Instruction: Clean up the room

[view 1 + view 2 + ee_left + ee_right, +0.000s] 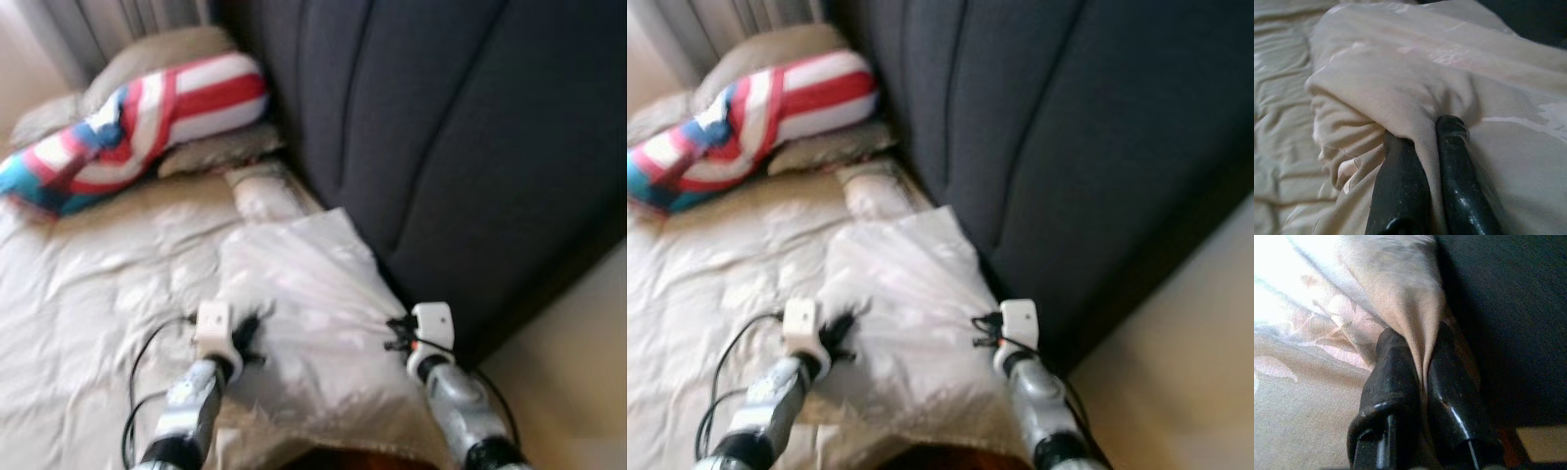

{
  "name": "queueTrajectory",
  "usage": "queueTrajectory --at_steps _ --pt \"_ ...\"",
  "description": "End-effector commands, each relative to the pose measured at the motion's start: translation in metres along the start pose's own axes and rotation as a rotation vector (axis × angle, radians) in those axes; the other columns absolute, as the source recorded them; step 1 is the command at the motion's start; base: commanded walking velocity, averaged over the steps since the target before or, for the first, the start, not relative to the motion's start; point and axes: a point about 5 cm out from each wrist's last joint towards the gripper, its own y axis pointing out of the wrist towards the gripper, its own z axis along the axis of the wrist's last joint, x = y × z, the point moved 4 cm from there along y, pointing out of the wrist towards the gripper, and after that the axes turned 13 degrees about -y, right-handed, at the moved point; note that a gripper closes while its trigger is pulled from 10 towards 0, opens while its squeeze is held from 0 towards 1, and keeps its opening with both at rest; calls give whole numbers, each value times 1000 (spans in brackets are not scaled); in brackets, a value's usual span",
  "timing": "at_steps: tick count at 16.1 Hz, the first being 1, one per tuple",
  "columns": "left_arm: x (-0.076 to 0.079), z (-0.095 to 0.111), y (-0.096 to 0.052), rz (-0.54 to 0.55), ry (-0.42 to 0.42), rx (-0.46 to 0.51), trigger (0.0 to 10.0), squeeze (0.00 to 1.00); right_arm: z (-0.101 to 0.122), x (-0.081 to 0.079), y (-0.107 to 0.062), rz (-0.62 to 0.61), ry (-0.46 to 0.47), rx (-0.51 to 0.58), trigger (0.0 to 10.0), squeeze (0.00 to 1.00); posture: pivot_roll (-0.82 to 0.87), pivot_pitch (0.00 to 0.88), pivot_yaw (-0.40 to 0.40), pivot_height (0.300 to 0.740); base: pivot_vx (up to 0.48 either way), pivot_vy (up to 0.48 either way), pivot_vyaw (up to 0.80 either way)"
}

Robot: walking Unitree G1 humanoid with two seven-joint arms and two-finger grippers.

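Observation:
A pale beige pillow (313, 313) with a faint pattern lies on the bed, close to the dark headboard. My left gripper (245, 333) is shut on a fold along its left side; in the left wrist view the cloth (1415, 98) is pinched between the two black fingers (1400, 191). My right gripper (397, 328) is shut on the pillow's right edge beside the headboard, and the right wrist view shows fabric (1410, 298) squeezed between its fingers (1449, 396). Between the two grippers the pillow is held.
A dark grey upholstered headboard (441, 127) rises at the right. At the back left a red, white and blue striped pillow (147, 117) lies on beige pillows (157, 54). Rumpled cream bedding (88, 294) spreads to the left. Pale floor (578, 362) shows at the right.

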Motion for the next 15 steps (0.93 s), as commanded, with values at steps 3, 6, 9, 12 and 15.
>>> queueTrajectory --at_steps 3,6,9,12,15 --pt "-4 26 2 6 15 90 10000 0 13 15 0 -39 -5 61 10000 0 -53 96 -34 740 0 0 481" --pt "-5 26 1 6 13 83 10000 0 6 20 -2 -68 1 33 10000 0 -53 99 -29 740 0 0 0" --pt "-4 26 1 1 14 80 10000 0 5 23 -2 -82 2 23 10000 0 -51 103 -26 740 173 0 0" --pt "-4 27 2 -1 13 77 10000 0 4 23 -2 -87 1 15 10000 0 -50 104 -24 740 281 0 0" --pt "-4 27 1 -2 12 76 10000 0 3 23 -2 -92 2 12 10000 0 -49 104 -23 740 314 0 0"
